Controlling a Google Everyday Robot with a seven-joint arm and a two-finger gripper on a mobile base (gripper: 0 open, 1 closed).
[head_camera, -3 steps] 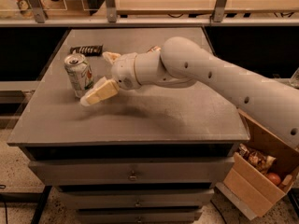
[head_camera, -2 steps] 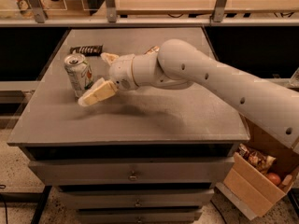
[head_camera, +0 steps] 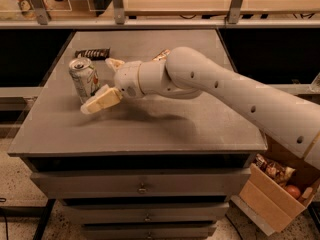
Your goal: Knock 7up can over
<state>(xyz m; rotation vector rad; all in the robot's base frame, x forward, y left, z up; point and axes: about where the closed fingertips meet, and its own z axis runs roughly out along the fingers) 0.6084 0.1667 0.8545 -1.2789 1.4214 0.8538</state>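
Camera view, 7up can upright, long axis vertical, gripper spread apart just beside it

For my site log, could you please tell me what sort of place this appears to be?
Probably a robotics lab: a grey drawer cabinet, a cardboard box on the floor, and the gripper, open beside the upright 7up can.

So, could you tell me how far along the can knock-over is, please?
Approach looks done: the open end effector sits right beside the 7up can. In hand: lining up the push. Left: the knock itself, since the can stands upright on the table.
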